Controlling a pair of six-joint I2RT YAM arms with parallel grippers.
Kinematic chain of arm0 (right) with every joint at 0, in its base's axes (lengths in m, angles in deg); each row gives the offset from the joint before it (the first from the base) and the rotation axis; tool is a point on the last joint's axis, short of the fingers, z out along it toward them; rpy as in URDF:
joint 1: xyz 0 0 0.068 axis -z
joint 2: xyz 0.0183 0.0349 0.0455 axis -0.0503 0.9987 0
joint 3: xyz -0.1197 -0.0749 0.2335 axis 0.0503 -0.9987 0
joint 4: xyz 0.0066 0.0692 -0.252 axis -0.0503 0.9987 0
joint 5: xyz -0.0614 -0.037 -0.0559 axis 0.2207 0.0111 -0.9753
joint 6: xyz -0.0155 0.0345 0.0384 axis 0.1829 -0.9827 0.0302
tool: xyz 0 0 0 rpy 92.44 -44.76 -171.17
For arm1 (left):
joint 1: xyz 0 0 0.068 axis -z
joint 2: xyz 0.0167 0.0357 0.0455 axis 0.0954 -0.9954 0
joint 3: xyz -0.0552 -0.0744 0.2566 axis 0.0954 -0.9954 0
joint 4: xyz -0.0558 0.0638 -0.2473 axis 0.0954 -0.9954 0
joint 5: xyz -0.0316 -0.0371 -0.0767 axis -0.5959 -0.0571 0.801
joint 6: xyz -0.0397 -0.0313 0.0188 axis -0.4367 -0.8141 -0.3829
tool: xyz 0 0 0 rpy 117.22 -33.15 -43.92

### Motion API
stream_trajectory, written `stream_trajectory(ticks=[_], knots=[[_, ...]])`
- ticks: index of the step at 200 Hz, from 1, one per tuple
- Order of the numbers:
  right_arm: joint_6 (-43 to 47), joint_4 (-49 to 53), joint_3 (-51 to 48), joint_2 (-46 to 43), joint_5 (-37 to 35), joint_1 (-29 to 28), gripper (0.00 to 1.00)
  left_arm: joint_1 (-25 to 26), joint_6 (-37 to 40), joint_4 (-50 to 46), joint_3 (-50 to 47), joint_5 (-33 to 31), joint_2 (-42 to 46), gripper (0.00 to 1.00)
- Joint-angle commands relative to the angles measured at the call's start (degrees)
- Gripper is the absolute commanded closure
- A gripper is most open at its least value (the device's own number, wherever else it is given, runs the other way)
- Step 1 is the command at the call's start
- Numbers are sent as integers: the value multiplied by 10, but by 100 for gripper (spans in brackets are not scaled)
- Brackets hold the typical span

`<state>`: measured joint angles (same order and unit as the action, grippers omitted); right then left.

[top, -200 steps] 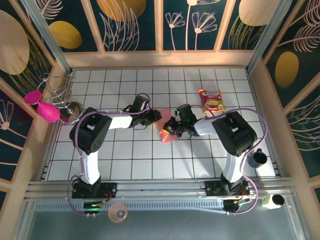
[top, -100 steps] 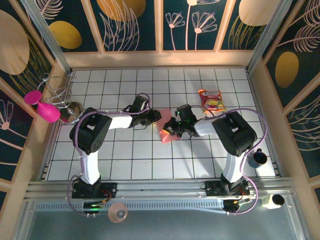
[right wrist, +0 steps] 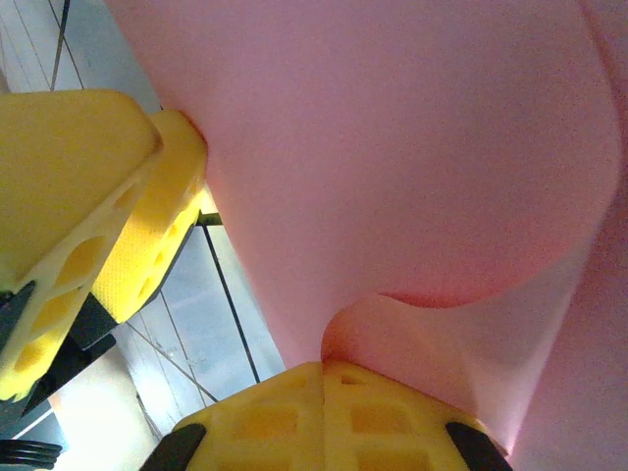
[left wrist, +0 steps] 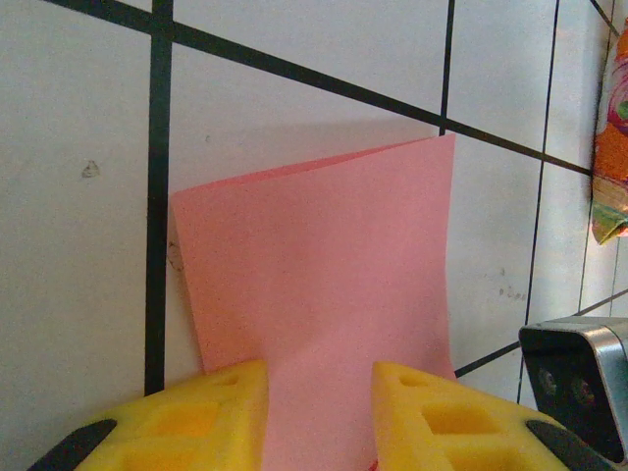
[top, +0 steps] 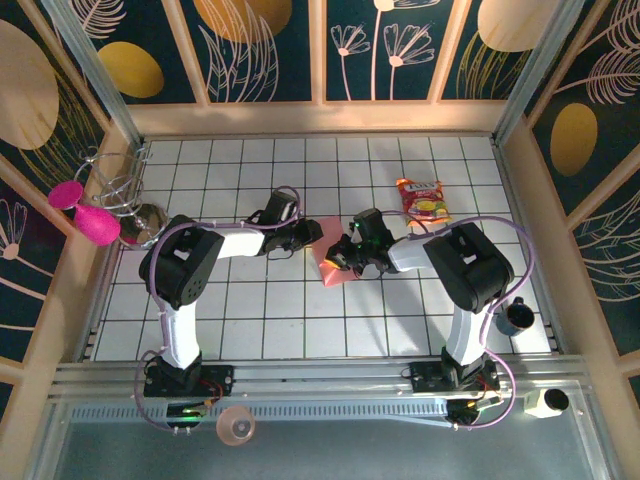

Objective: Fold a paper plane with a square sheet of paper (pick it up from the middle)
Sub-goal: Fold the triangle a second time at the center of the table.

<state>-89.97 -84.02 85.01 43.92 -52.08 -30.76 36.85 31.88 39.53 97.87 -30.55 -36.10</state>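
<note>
The square sheet of paper (top: 330, 268) is salmon pink and folded over, lying mid-table between both arms. In the left wrist view the paper (left wrist: 324, 265) lies on the white tiles and runs down between my left gripper's yellow fingers (left wrist: 226, 402). The left gripper (left wrist: 319, 378) (top: 312, 232) stands open, its jaws apart astride the sheet's near edge. My right gripper (right wrist: 324, 365) (top: 338, 258) is shut on a raised, bulging part of the paper (right wrist: 412, 147). The left gripper's fingers (right wrist: 88, 186) touch the sheet's edge at upper left. No finished paper plane is visible.
A red-and-yellow snack packet (top: 423, 200) (left wrist: 610, 147) lies just beyond the right gripper. Magenta discs (top: 85, 210) and a wire rack (top: 125, 185) sit at the far left wall. A dark cup (top: 517, 316) stands by the right arm's base.
</note>
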Motion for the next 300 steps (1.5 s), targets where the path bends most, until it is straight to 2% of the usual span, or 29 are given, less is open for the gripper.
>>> stream_trajectory(ticks=[1,66,126,172,202,242,282,300], knots=[[2,-3,-1,11,1,-4,100,0,-1,-11,-8,11,-10,67],[-2,21,5,19,-7,-5,98,-1,-2,-10,-2,11,1,67],[-9,30,7,26,0,-4,75,-12,-16,-21,15,-28,57,64],[-6,31,7,25,0,-2,67,-31,-20,-29,-18,-70,116,62],[-4,29,6,19,-1,-2,62,-31,-16,-32,-31,-64,134,62],[-1,33,1,14,-3,0,64,-20,-4,-43,-46,-46,137,66],[8,63,6,15,-13,2,81,10,-7,-55,-51,-46,129,78],[8,67,8,19,-13,3,91,25,-10,-58,-55,-48,128,85]])
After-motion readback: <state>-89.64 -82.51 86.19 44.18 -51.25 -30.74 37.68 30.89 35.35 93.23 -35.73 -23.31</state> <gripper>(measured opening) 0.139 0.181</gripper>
